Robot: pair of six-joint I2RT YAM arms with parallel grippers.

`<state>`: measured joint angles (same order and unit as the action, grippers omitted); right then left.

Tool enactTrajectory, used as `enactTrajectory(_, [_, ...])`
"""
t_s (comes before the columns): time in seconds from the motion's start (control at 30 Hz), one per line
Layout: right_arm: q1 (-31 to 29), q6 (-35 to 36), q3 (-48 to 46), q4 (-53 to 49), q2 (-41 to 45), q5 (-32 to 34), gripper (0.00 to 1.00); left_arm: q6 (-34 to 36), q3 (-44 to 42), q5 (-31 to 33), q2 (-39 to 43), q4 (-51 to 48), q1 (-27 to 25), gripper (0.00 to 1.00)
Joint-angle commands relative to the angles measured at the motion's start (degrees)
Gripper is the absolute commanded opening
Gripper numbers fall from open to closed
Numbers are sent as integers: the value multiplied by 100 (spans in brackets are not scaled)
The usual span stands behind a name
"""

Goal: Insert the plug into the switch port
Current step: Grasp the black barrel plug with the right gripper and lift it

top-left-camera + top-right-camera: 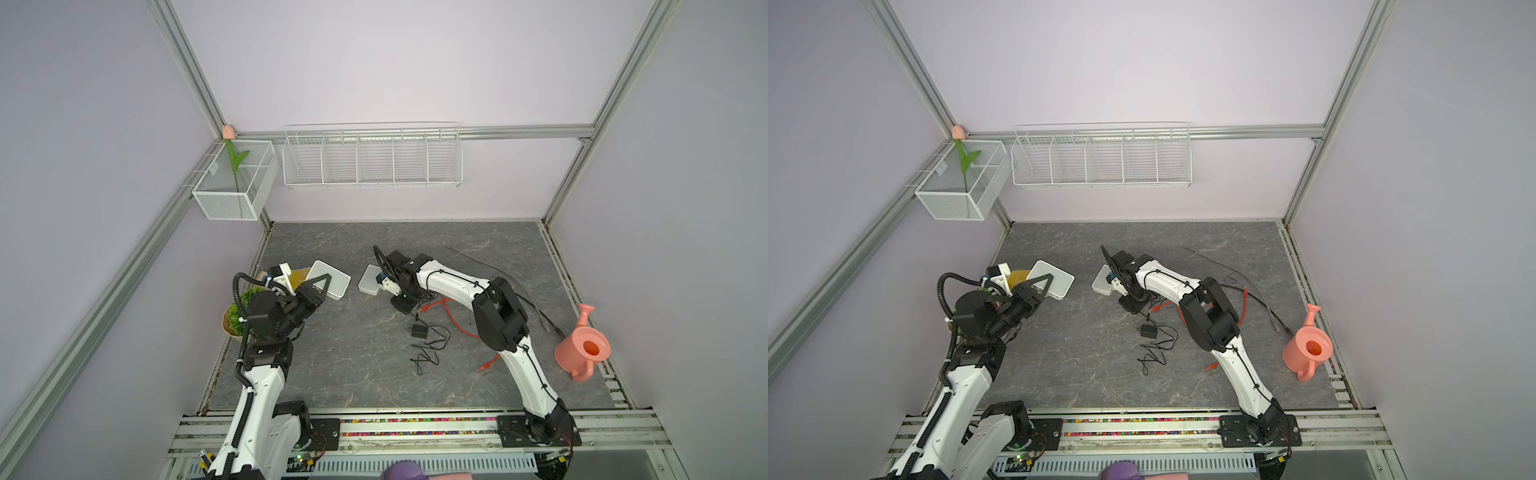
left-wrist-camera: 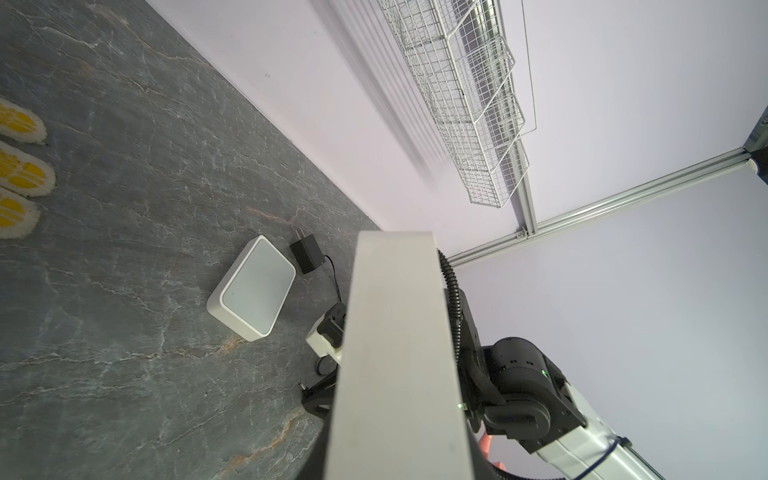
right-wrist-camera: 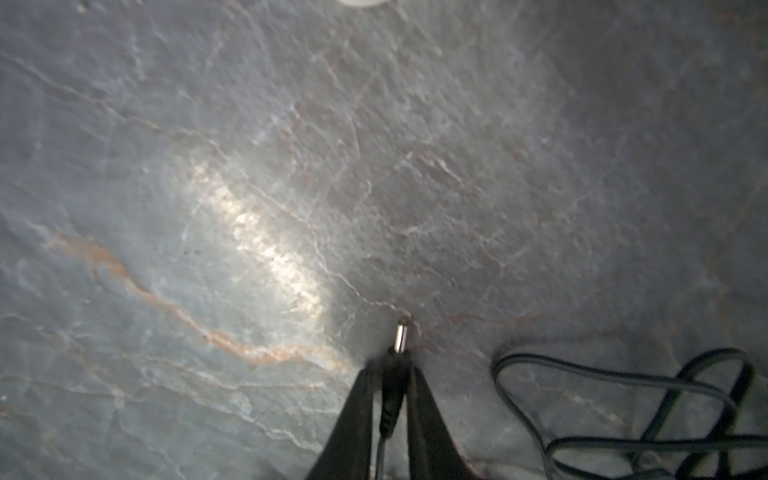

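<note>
While your right fingers (image 3: 391,370) are clamped on the black sleeve of the plug (image 3: 393,388), its metal pin juts out just ahead of the fingertips. That grip looks chosen so the pin leads and the fingers stay clear of the port. The pin tip sits very low over the desk (image 3: 208,166), and the views do not settle whether it touches. The slack cable (image 3: 623,415) lies looped just beside those fingers and seems to run back to the black adapter (image 1: 417,331) behind them, so you should have give to move.

Your left fingers (image 1: 326,286) are closed across the switch (image 1: 340,284), a flat white box held at one end. It seems tilted off the desk, likely to turn its port edge toward the plug. No port shows in any view, so you will have to find that edge.

A second white box (image 1: 368,279) lies flat just beside your right fingers, between the two pairs of fingers. It could be mistaken for the target, so check which one you mean
</note>
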<state>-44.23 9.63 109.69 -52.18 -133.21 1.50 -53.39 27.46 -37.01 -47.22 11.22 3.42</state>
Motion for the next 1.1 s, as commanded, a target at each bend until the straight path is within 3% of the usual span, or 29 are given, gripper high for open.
enactTrajectory(0.0, [12, 48, 6, -187, -112, -18, 10, 21, 57, -123, 73, 17, 42, 0])
enactTrajectory(0.13, [-37, 0, -264, -128, 425, 20, 7, 126, 172, -369, -68, 46, 51, 0])
enactTrajectory(0.27, [-67, -151, -1176, 369, 1657, -265, 6, 71, 372, -981, -376, 309, 49, 0])
enactTrajectory(0.43, [-70, -633, -2858, 1784, 3670, -1379, 7, -590, 393, -1553, -642, 1483, 0, 0])
enactTrajectory(0.53, [-174, -933, -3448, 2358, 4466, -1781, 6, -823, 516, -1729, -783, 1954, -169, 0])
enactTrajectory(0.8, [-558, -1468, -4156, 3391, 5365, -2380, 7, -1118, 863, -1617, -988, 2599, -1108, 0])
enactTrajectory(1.07, [-710, -1680, -4365, 3844, 5803, -2518, 7, -1506, 949, -1889, -1192, 3227, -1274, 0])
